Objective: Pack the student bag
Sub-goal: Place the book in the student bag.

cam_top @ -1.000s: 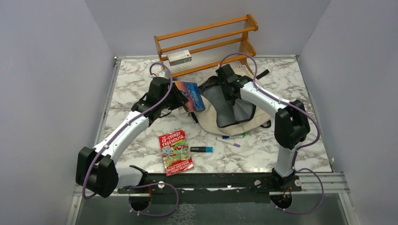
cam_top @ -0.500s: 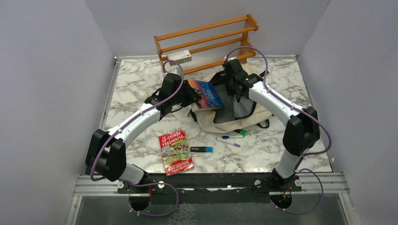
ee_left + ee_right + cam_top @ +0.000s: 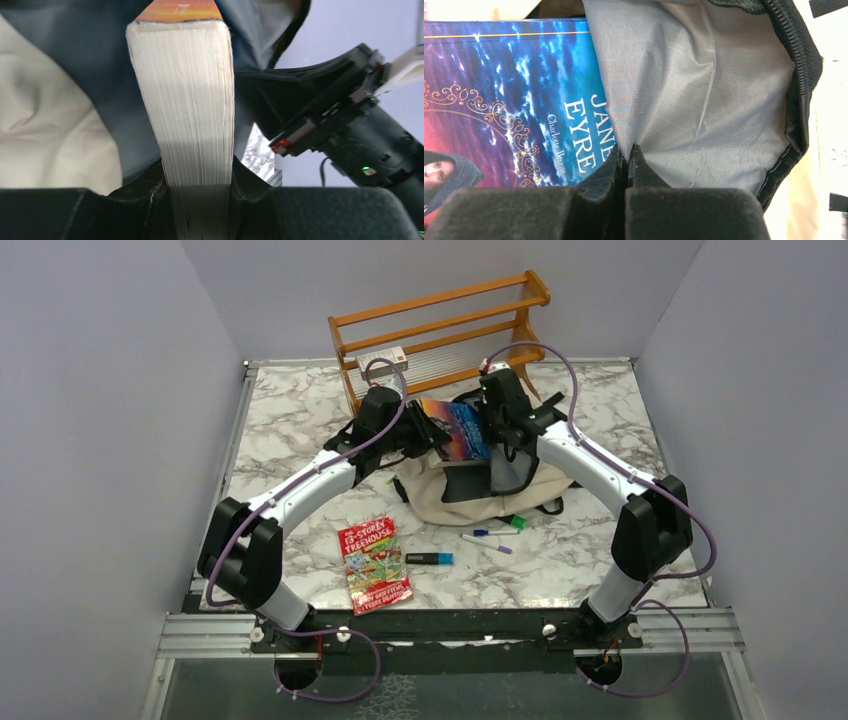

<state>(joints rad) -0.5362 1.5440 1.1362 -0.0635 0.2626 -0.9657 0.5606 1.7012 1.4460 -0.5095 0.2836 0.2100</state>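
The student bag (image 3: 455,495), cream with a grey lining, lies at the back middle of the table with its mouth held open. My left gripper (image 3: 430,432) (image 3: 198,167) is shut on a thick blue and orange paperback, Jane Eyre (image 3: 462,430). The book stands on edge over the bag's opening, and its white page edge (image 3: 190,95) runs up between my fingers. My right gripper (image 3: 503,435) (image 3: 628,150) is shut on a fold of the grey lining (image 3: 704,90) and holds the flap up. The book's cover (image 3: 514,95) shows just left of it.
A wooden rack (image 3: 440,325) with a small box (image 3: 383,358) stands at the back. In front of the bag lie a red Treehouse book (image 3: 375,565), a blue highlighter (image 3: 430,559), two pens (image 3: 490,538) and a green marker (image 3: 518,522).
My left arm has carried the book right and back, from beside the bag to over its opening, tipping it more upright. My right gripper has lifted the flap higher and farther back.
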